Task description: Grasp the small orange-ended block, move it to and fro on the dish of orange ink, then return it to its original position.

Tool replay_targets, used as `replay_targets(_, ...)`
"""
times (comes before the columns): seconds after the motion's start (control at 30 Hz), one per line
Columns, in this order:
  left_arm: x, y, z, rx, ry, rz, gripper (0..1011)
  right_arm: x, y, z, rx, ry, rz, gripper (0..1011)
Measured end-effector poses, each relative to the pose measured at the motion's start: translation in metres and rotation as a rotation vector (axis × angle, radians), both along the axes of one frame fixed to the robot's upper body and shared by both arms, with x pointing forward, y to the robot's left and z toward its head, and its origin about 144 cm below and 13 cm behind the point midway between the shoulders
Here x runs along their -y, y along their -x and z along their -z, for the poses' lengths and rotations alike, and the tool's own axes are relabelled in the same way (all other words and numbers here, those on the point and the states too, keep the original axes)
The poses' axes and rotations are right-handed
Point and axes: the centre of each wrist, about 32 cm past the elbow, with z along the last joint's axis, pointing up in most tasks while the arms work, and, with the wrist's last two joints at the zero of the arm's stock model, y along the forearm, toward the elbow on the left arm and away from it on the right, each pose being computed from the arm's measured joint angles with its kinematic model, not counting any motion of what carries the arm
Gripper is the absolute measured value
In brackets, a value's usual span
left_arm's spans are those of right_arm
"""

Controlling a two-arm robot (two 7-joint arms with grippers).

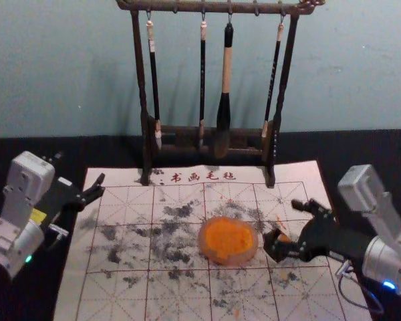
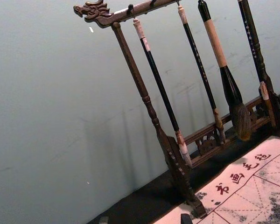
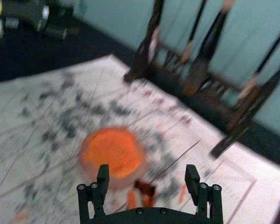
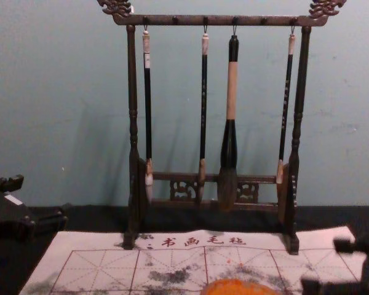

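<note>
In the head view the small block stands on the felt mat just right of the dish of orange ink. My right gripper is open around that spot. The right wrist view has the block, brown-topped with an orange part, low between the spread fingertips of the right gripper; contact cannot be made out. Beyond it lies the ink dish. My left gripper is idle at the mat's left edge, its fingertips apart at the bottom of the left wrist view.
A dark wooden rack with several hanging brushes stands at the mat's back edge, in front of the wall. The ink-stained mat lies on a black-covered table.
</note>
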Motion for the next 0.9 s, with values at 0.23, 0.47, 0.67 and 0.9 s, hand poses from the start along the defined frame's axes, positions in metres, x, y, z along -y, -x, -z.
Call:
replay_targets(0.23, 0.000, 0.000, 0.000, 0.000, 0.000, 0.000, 1001, -0.001, 0.013, -0.003, 0.177, -0.100, 0.148, 1002)
replay_targets(0.47, 0.000, 0.000, 0.000, 0.000, 0.000, 0.000, 1001, 0.002, 0.030, 0.005, 0.254, -0.080, 0.305, 1002)
replay_targets(0.67, 0.000, 0.000, 0.000, 0.000, 0.000, 0.000, 1001, 0.002, 0.046, 0.029, 0.246, -0.019, 0.408, 1002)
replay_targets(0.9, 0.000, 0.000, 0.000, 0.000, 0.000, 0.000, 1001, -0.002, 0.059, 0.056, 0.204, 0.044, 0.477, 1002)
